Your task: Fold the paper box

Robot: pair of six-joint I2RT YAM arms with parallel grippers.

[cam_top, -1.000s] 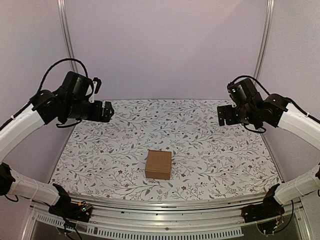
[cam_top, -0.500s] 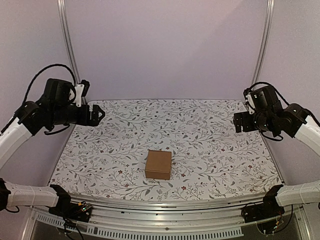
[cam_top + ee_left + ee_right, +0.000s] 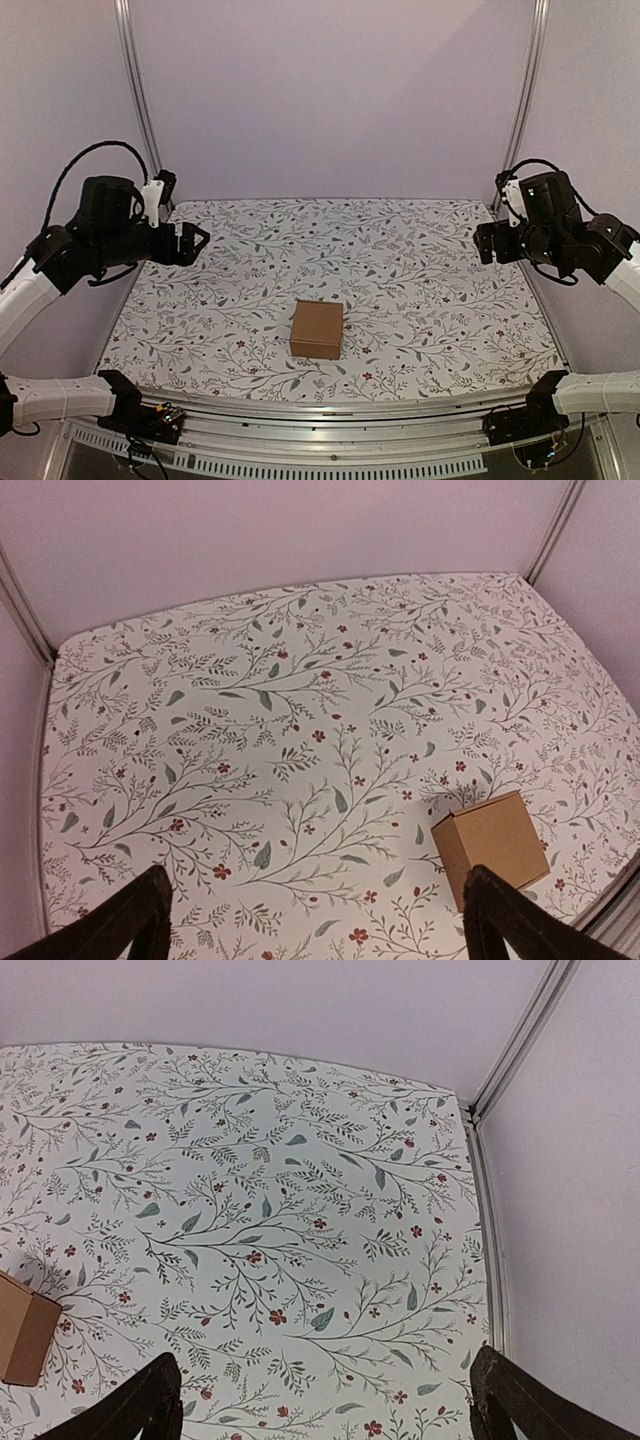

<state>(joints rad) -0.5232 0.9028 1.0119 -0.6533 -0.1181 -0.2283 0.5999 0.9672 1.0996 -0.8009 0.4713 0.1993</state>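
Squarish brown cardboard paper box (image 3: 317,329) sits near the floral table (image 3: 420,250) front edge, room all round; left gripper (image 3: 193,240), right gripper (image 3: 484,243) hang wide open, empty, well off it.

Paper box (image 3: 316,329) on table (image 3: 420,270), near-centre

The surface (image 3: 430,270) is covered by a white cloth (image 3: 240,265) printed with grey-green leafy sprigs and small red flowers. Plain pale lilac panels enclose it: the back wall (image 3: 330,100), the left side wall (image 3: 50,80) and the right side wall (image 3: 600,90). The left post (image 3: 135,90) and the right post (image 3: 528,80), both slim aluminium, stand in the rear corners. A metal rail (image 3: 330,412) runs along the near edge. The light is soft and even.
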